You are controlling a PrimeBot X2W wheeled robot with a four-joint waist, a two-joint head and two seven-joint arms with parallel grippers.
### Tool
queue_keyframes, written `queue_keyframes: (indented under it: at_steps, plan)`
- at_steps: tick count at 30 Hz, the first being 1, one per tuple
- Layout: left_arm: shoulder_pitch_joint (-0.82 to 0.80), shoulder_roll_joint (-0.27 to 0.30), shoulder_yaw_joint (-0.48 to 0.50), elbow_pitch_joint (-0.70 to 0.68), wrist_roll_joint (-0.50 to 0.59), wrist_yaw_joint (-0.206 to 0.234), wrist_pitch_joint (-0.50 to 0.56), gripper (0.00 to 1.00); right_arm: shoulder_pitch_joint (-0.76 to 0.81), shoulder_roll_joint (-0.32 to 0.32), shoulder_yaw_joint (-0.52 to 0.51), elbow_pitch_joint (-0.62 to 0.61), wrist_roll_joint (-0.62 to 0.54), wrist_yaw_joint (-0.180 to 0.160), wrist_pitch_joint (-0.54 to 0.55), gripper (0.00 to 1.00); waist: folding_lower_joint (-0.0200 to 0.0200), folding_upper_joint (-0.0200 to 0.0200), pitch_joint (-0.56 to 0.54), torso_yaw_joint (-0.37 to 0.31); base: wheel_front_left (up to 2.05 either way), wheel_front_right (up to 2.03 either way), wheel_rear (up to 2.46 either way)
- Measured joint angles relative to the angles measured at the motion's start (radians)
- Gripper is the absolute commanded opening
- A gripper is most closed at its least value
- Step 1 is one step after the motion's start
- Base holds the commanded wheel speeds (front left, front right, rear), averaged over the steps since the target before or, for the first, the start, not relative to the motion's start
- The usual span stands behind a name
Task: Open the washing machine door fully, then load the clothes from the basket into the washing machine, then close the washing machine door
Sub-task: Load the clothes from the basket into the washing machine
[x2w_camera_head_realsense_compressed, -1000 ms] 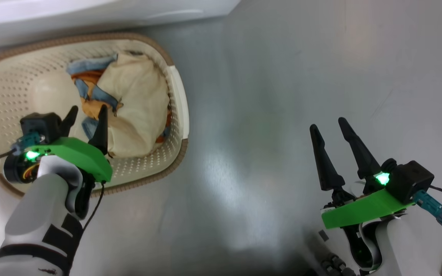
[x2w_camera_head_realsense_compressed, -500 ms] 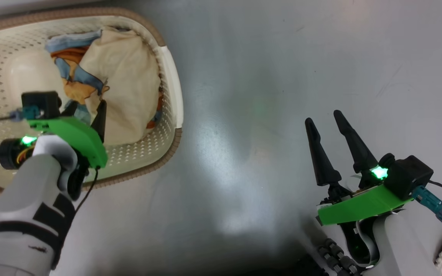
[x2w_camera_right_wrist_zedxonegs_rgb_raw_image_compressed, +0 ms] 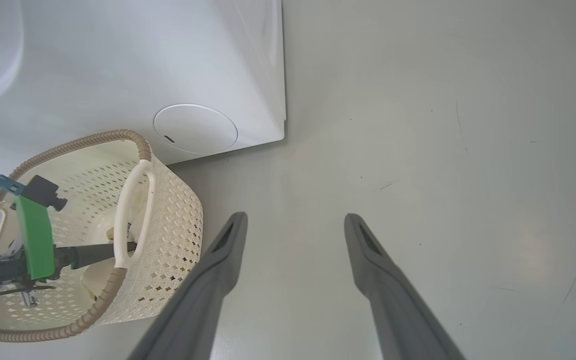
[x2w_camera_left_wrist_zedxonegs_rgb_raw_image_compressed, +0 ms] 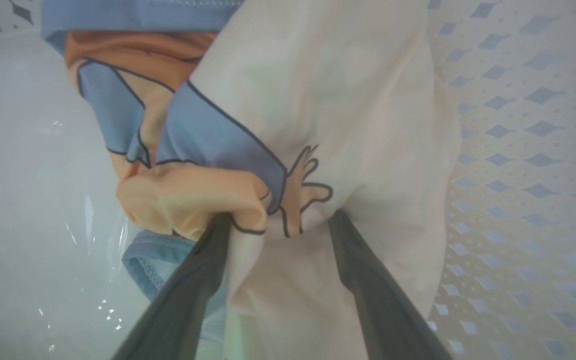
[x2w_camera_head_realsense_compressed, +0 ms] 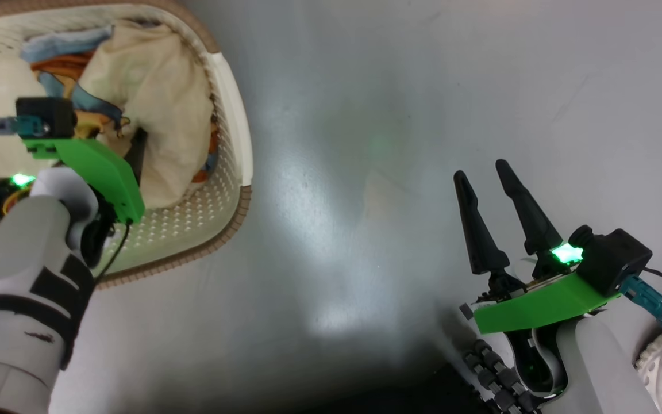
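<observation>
Both clothes (x2w_camera_head_realsense_compressed: 153, 109) lie bundled together in the basket (x2w_camera_head_realsense_compressed: 193, 215), which stands on the floor (x2w_camera_head_realsense_compressed: 365, 172) just in front of the washing machine (x2w_camera_right_wrist_zedxonegs_rgb_raw_image_compressed: 168, 60), on the robot's left. The cream-white cloth (x2w_camera_left_wrist_zedxonegs_rgb_raw_image_compressed: 358, 110) is the larger heap. Its long axis runs up and down the head view, along the basket's end wall below the white handle (x2w_camera_head_realsense_compressed: 234, 121). The light blue garment (x2w_camera_left_wrist_zedxonegs_rgb_raw_image_compressed: 208, 145), printed in orange-brown, lies beside it and partly under it, towards the middle of the basket. In the right wrist view the basket's long axis runs from one handle to the other, roughly along the machine's front. The left gripper (x2w_camera_left_wrist_zedxonegs_rgb_raw_image_compressed: 279, 217) reaches down into the basket. Its fingers are apart and their tips press into the clothes, with a fold of cream and printed cloth bulging between them, not clamped. The right gripper (x2w_camera_head_realsense_compressed: 480, 170) hangs over bare floor, well apart from the basket. Its fingers are spread, point up the head view and hold nothing.
</observation>
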Motion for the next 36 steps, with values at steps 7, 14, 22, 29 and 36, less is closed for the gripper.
queue_keyframes:
  at_steps: [7,14,22,29,36]
  plan:
    - [-0.051,0.018,-0.013,0.045,0.014,0.001,-0.005,1.0,-0.011,0.0,0.014,-0.011,0.012,0.0,0.0,1.0,0.0,0.0,0.046,-0.02,0.0,0.0,0.0]
    - [-0.11,0.033,-0.036,0.087,0.056,0.037,-0.042,0.36,-0.011,0.0,0.023,-0.018,0.019,0.0,0.0,1.0,0.0,0.0,0.074,-0.045,0.0,0.0,0.0]
    - [-0.123,0.03,-0.049,0.119,0.057,0.041,-0.064,0.0,-0.012,0.001,0.02,-0.017,0.022,0.0,0.0,1.0,-0.0001,0.0,0.068,-0.049,0.0,0.0,0.0]
    - [-0.094,0.029,-0.066,0.129,0.058,0.025,-0.127,0.0,-0.013,0.001,-0.003,-0.016,0.029,0.0,0.0,1.0,0.0,0.0,0.026,-0.034,0.0,0.0,0.0]
    - [-0.021,0.008,-0.069,0.128,0.052,0.012,-0.195,0.0,-0.024,0.001,-0.021,-0.009,0.014,0.0,0.0,1.0,-0.0001,0.0,-0.028,-0.013,0.0,0.0,0.0]
